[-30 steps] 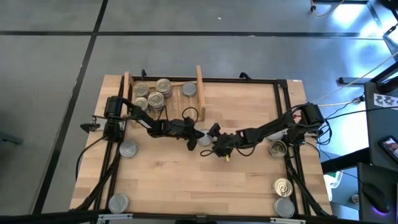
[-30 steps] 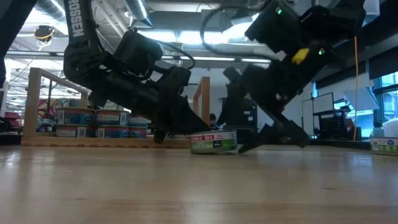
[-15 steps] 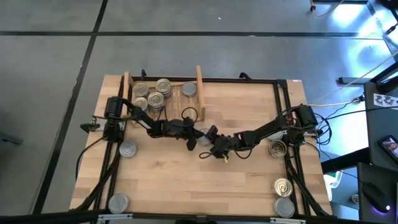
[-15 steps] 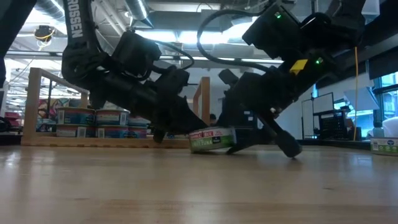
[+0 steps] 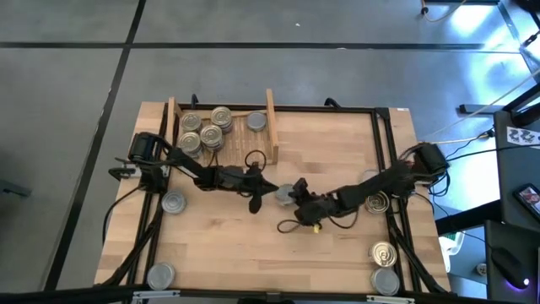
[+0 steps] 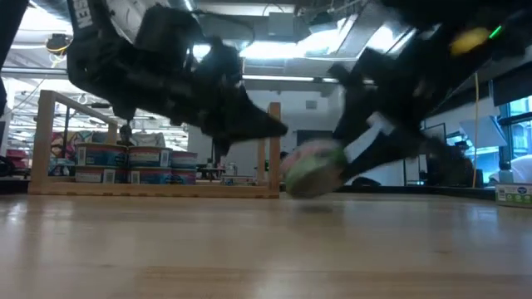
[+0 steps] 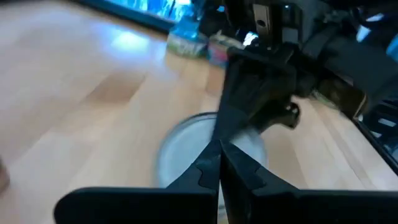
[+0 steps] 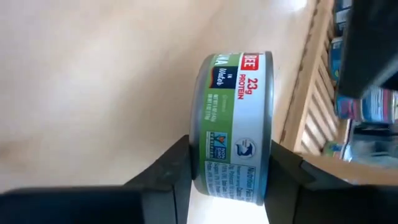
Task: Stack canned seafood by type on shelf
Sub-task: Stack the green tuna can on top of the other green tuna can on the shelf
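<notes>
The table (image 5: 337, 143) has the shelf (image 5: 221, 127) at its far left, so the right gripper (image 5: 297, 196) should hold its green tuna can (image 8: 234, 127) out to the left gripper, which should open to take it over. The can sits between the right jaws, squeezed on both sides, just above mid-table. The left gripper (image 5: 257, 196) is just left of it, its jaws pressed together on nothing.

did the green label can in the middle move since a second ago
Yes. In the low view the green-label can was flat on the tabletop; now it is tilted, lifted off the wood, clamped in the right gripper. The left gripper is beside it.
</notes>
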Available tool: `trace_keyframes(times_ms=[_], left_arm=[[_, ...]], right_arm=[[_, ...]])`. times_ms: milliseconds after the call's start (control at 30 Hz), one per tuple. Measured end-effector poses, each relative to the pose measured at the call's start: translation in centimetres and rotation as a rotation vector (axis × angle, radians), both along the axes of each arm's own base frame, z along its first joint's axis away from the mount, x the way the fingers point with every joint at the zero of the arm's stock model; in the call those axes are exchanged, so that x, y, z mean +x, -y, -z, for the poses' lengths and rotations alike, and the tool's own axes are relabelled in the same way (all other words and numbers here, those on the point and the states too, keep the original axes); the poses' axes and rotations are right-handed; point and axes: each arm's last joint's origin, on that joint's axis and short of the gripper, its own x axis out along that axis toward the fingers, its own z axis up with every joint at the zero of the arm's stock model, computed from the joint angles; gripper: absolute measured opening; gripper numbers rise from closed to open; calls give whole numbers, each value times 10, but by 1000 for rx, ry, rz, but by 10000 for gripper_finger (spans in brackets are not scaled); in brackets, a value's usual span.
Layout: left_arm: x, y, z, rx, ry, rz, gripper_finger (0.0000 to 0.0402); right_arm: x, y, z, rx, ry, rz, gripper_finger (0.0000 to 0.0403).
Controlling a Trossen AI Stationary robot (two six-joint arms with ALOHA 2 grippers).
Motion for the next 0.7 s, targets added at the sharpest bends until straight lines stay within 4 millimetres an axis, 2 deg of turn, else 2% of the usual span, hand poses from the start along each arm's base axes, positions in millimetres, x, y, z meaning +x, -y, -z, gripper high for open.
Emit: trace_keyframes(times_ms=[133, 333, 433, 533, 700], left_arm=[[-1, 7, -11, 39, 42, 31, 3], [7, 3, -20, 123, 77, 41, 18], [12, 3, -21, 258, 40, 86, 60], [20, 6, -24, 400, -2, 138, 118], [30, 5, -31, 495, -53, 159, 219]], right_arm=[[-22, -5, -30, 153, 26, 88, 137], [-41, -1, -54, 375, 43, 218, 137], [-42, 0, -56, 399, 49, 251, 137], [-40, 4, -57, 420, 70, 279, 137], [-37, 15, -57, 458, 92, 361, 137]])
